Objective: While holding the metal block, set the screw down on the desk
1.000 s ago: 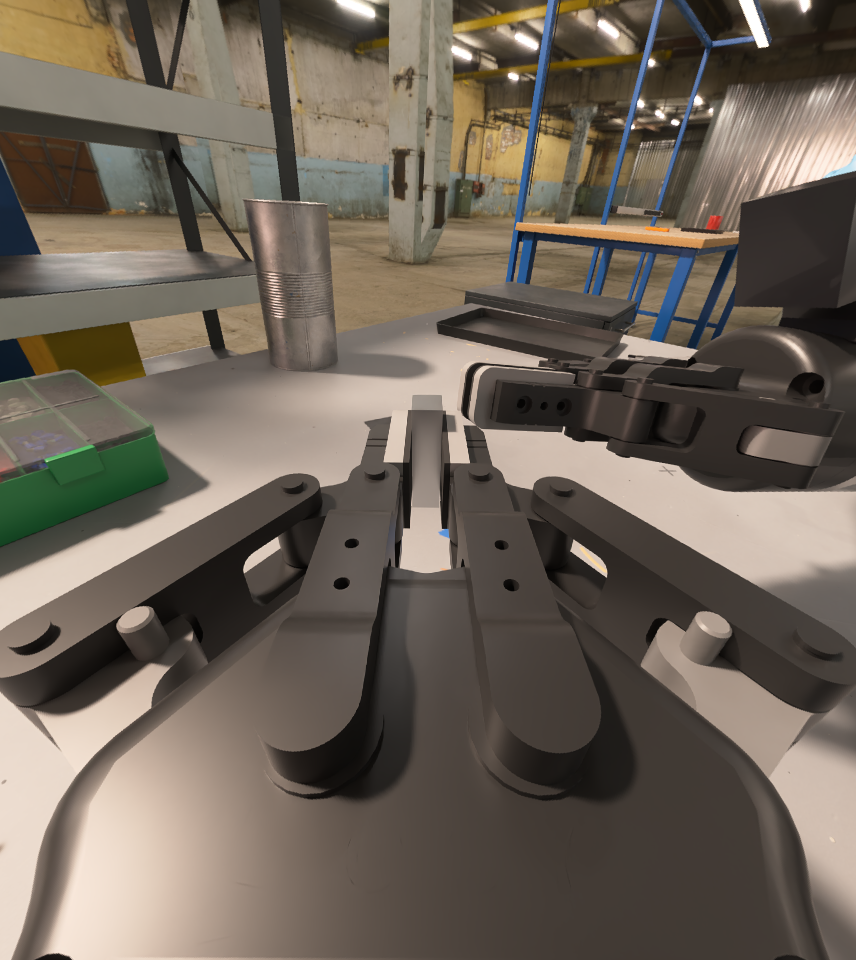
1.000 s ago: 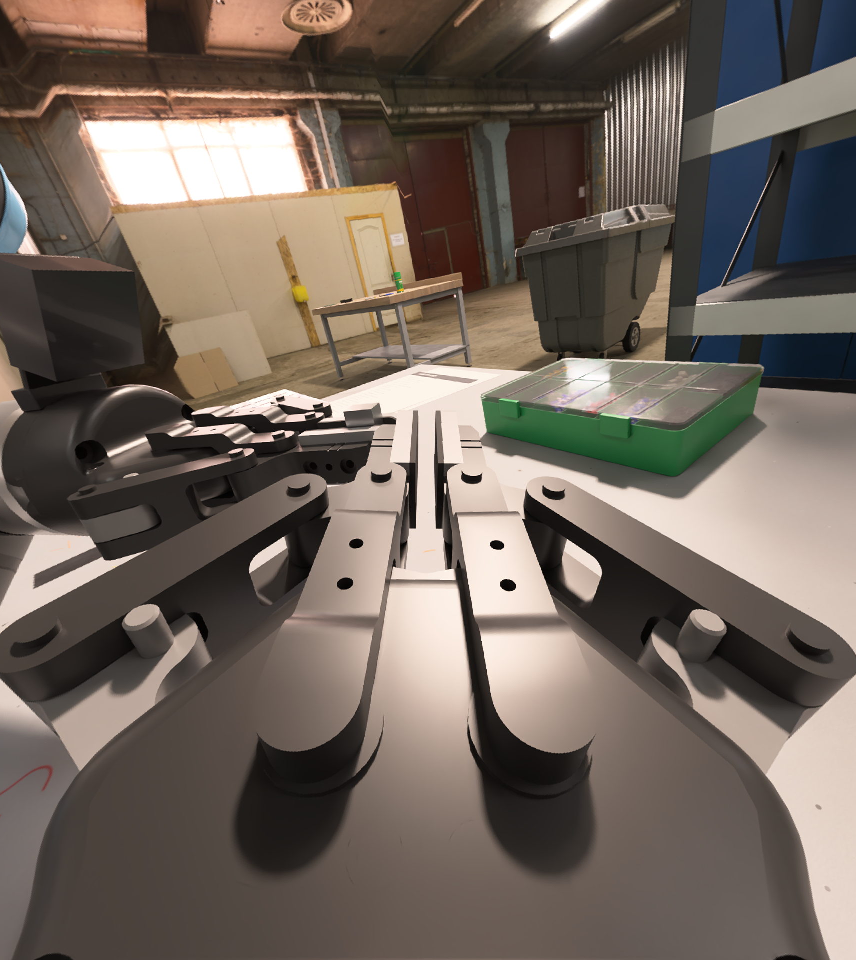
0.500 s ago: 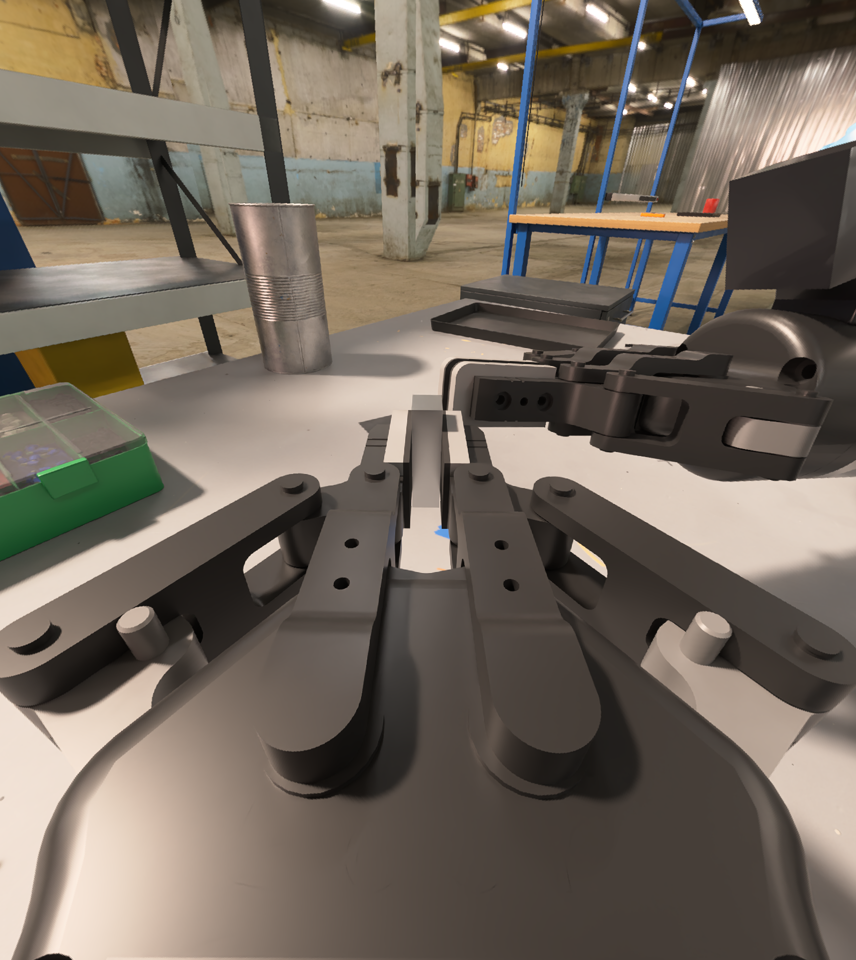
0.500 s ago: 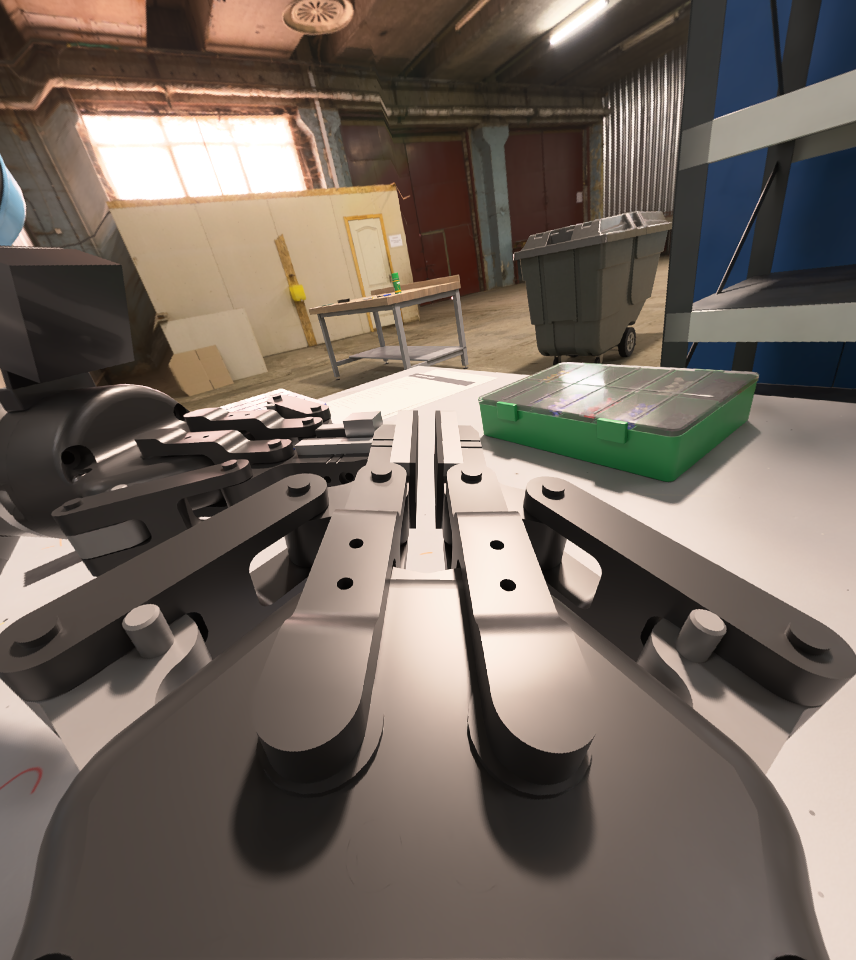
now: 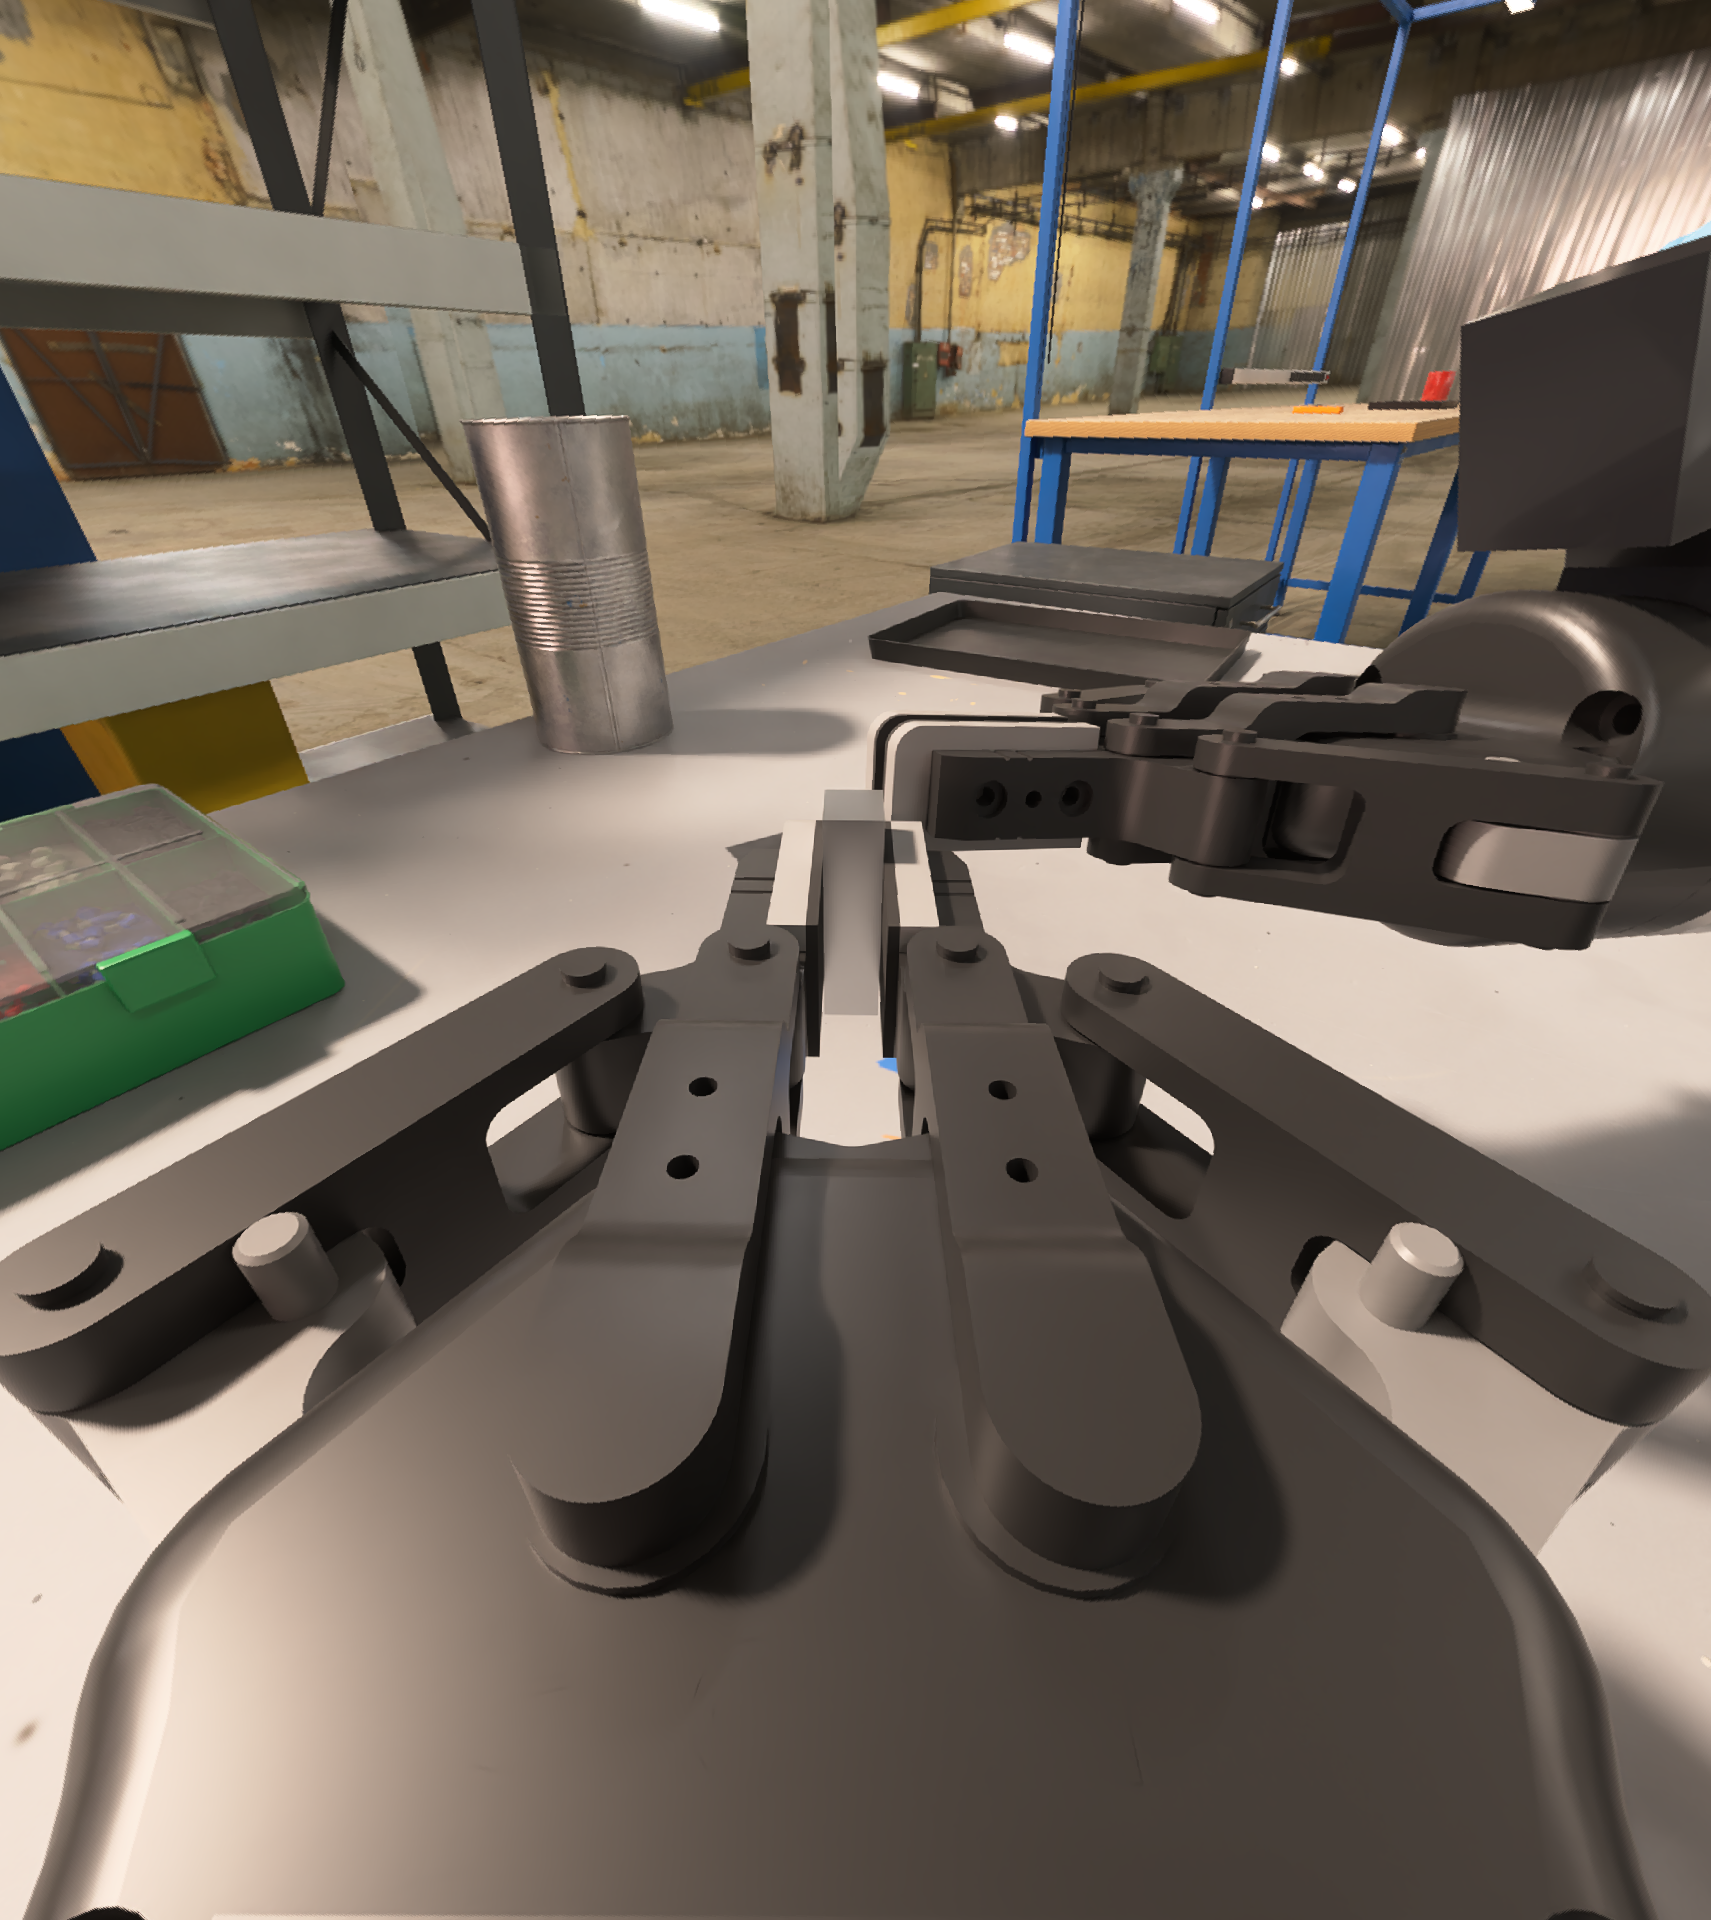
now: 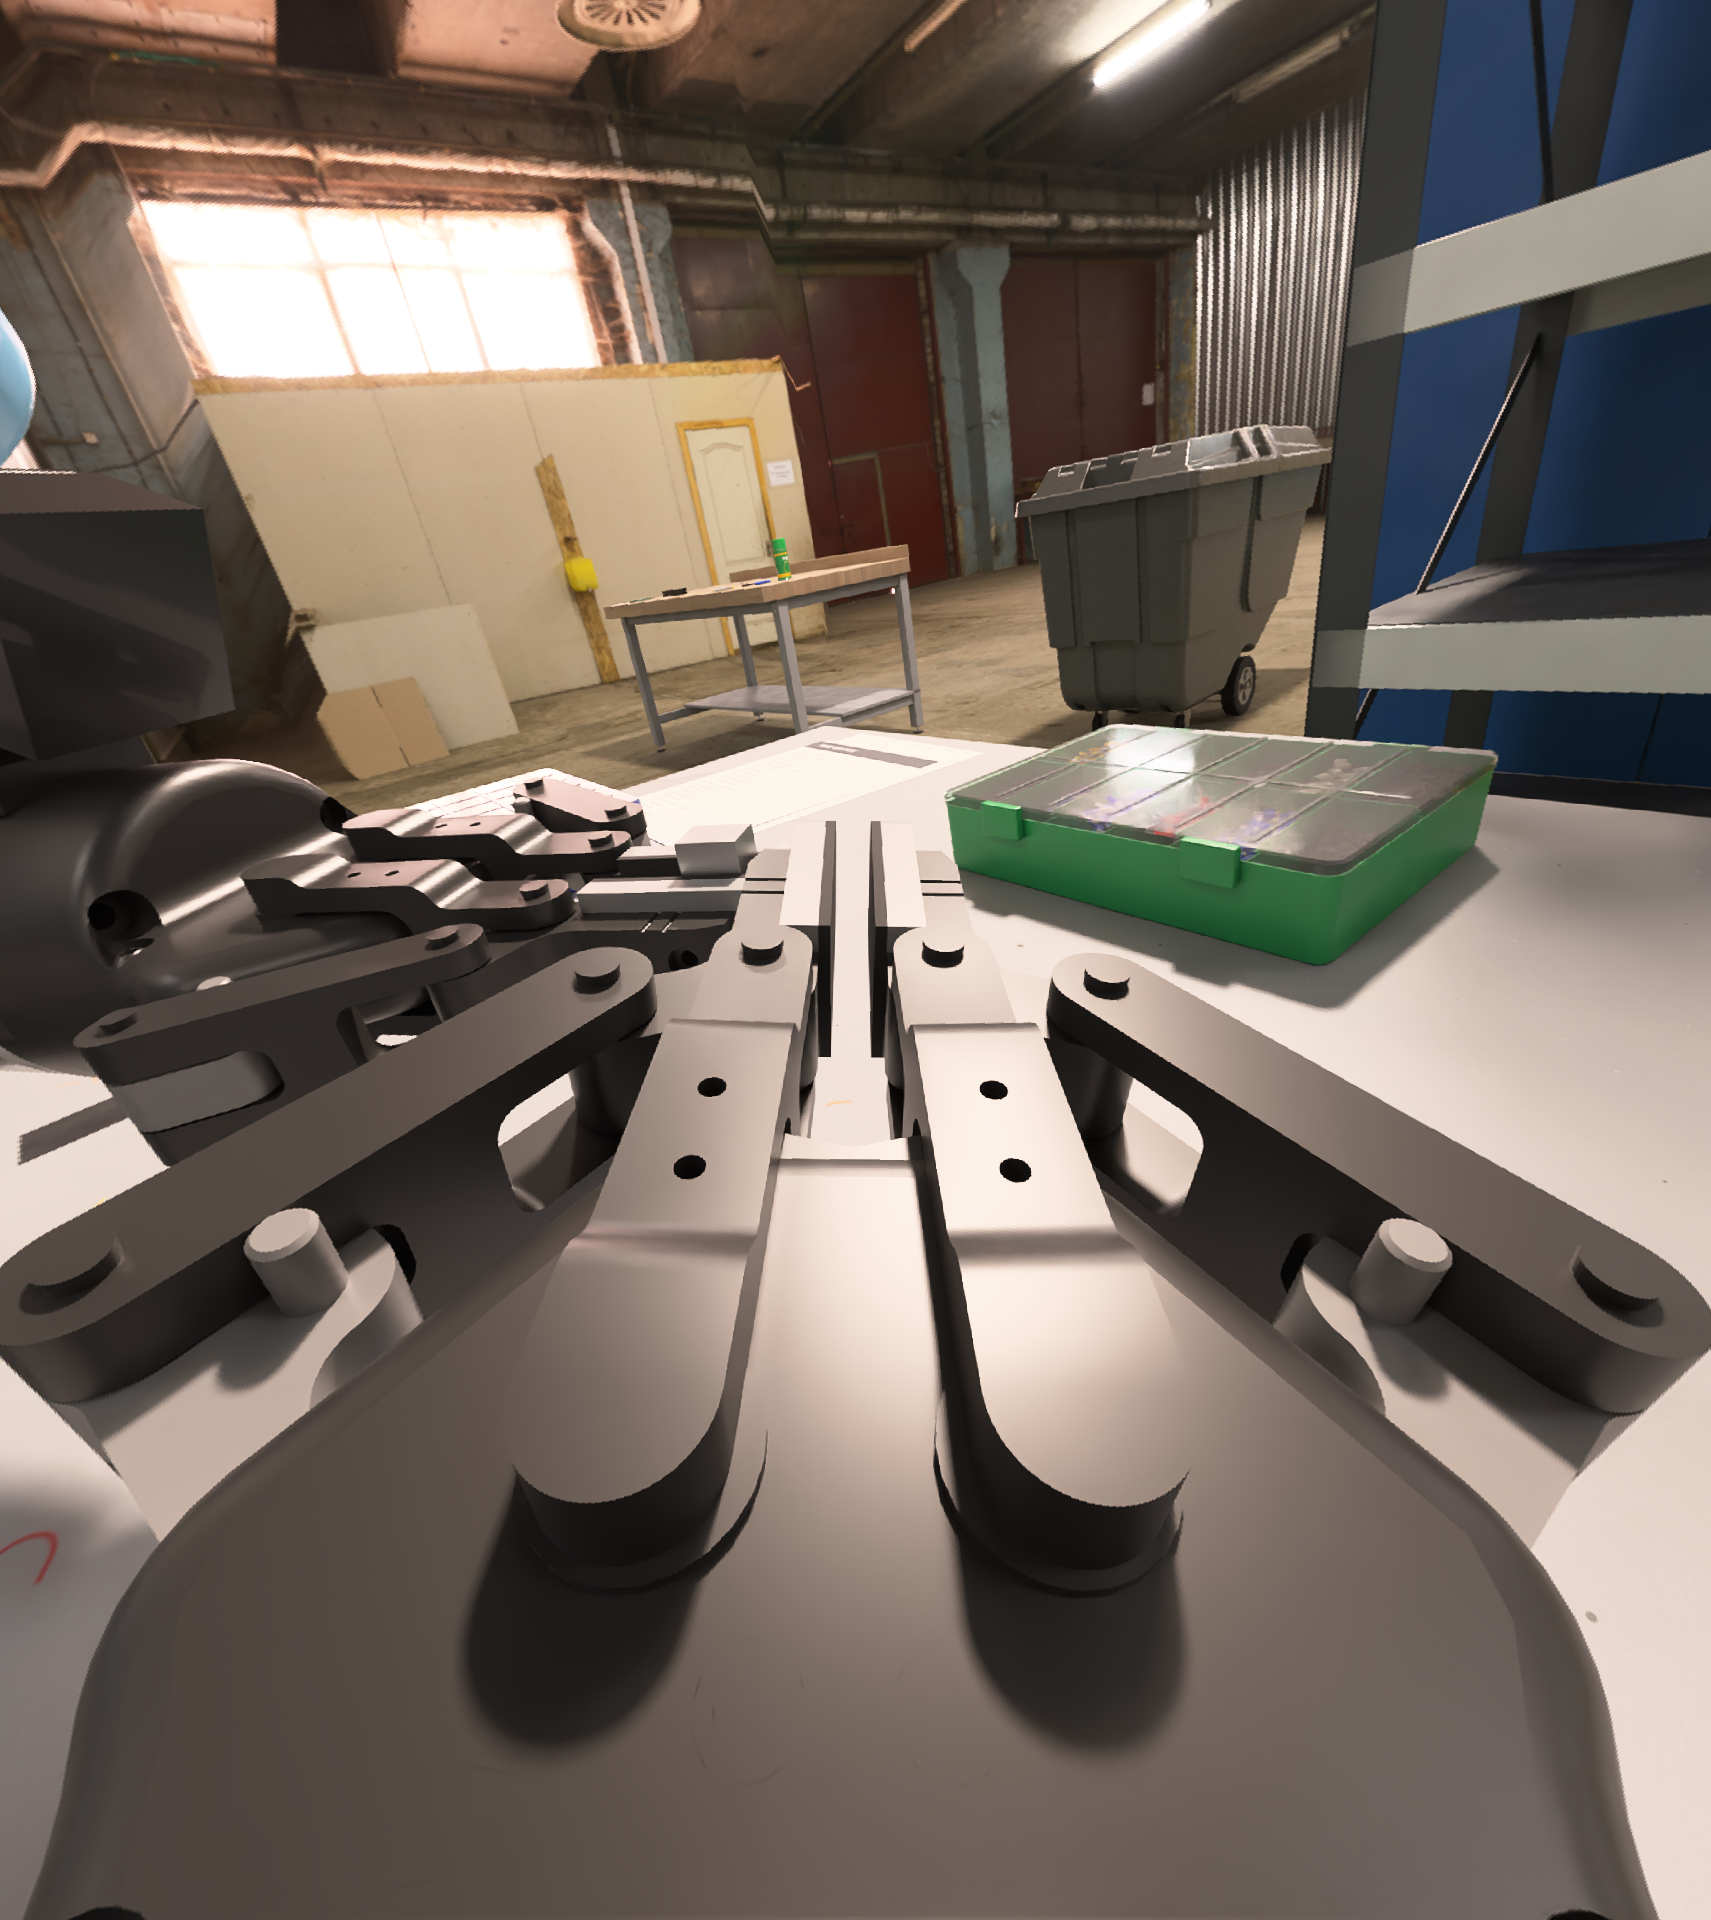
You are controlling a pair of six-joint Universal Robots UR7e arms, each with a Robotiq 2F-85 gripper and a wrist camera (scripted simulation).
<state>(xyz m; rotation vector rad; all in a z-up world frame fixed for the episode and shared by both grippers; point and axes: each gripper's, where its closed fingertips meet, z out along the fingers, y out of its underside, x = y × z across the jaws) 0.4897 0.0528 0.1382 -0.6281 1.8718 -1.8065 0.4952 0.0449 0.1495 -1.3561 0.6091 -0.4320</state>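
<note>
My left gripper (image 5: 851, 862) is shut on the metal block (image 5: 851, 935), a grey bar that sticks out past the fingertips, low over the grey desk (image 5: 1246, 1039). My right gripper (image 6: 851, 862) is shut with a narrow slit between the pads; only a thin pale strip shows there, which I take for the screw (image 6: 852, 966). The right gripper (image 5: 908, 769) reaches in from the right, its tips just beside the block's far end. In the right wrist view the left gripper (image 6: 685, 873) and the block's tip (image 6: 716, 847) lie just left of my fingertips.
A green compartment box with a clear lid (image 5: 103, 977) sits at the left in the left wrist view, at the right in the right wrist view (image 6: 1215, 842). A metal can (image 5: 570, 582), a black tray (image 5: 1059, 634) and a shelf rack (image 5: 155, 603) stand at the desk's far side. A paper sheet (image 6: 809, 779) lies ahead.
Both grippers have only drifted slightly and stay close together. Both grips are unchanged.
</note>
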